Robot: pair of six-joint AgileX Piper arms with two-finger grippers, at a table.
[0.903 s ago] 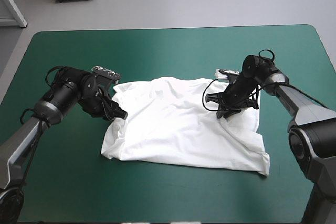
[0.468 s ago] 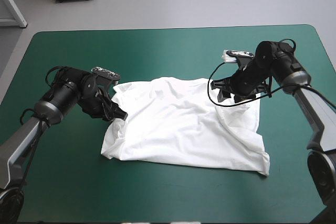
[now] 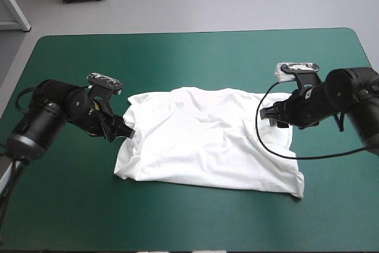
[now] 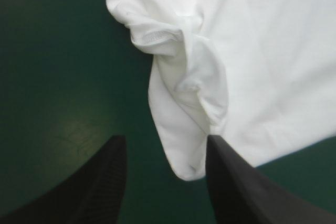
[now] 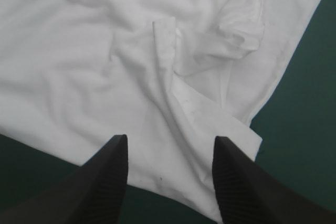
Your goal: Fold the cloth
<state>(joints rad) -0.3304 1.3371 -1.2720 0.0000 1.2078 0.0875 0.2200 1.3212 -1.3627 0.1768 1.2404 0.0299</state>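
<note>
Limp, light T-shirt [image 3: 207,140] is lying spread at the middle of the table [image 3: 189,57]; you are holding left gripper [image 3: 127,130] and right gripper [image 3: 273,117], both parted wide, at its 9 and 3 o'clock edges, likely the best holds.

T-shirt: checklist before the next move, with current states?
1. Left tool open: ok, its fingers stand apart.
2. Right tool open: ok, its fingers stand apart.
3. Cloth between the left tool's fingers: not ok, the bunched left sleeve lies below them.
4. T-shirt lying flat: not ok. The left sleeve is bunched and a raised crease lies ahead of the right tool.
5. T-shirt fully on the table, away from its edges: ok.
6. Either tool touching the cloth: no, both are above it.
</note>
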